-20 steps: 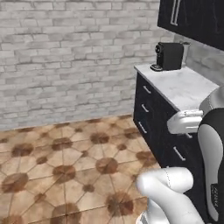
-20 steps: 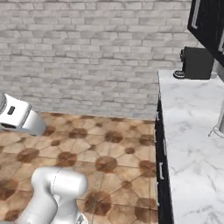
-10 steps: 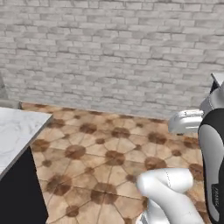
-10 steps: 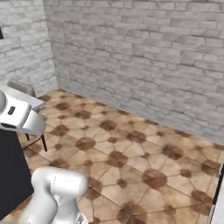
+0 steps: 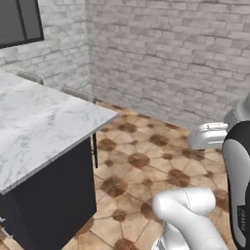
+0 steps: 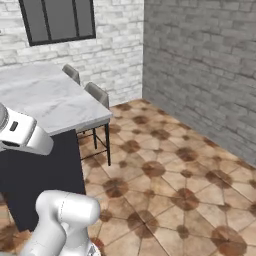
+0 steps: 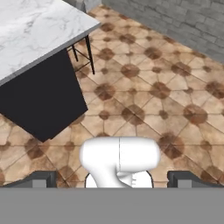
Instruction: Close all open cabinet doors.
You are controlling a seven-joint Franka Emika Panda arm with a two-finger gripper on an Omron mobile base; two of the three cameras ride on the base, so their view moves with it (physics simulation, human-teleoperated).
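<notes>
KITCHEN, ISLAND SIDE: My gripper hangs above the patterned brown tile floor, its two dark fingers spread as wide as they go, with nothing pinched between them. In the hand view the tips rise at the bottom corners and are well apart.

Off to my left stands a kitchen island with a white marble top and flat black sides. Its near corner juts toward the open floor. From the right base view the same island runs back toward a white brick wall, where a dark-framed window sits high up. Two grey-backed stools, one nearer and one farther, are tucked against the island's far long edge. The nearer one's thin black legs stand on the tiles just beside the black side panel.

A grey brick wall closes the room ahead and meets the white one at a corner. The floor between the island and that wall is bare tile, laid in octagons with darker rosettes.

Where the cabinet doors are, and how they stand, I cannot tell from this spot
</notes>
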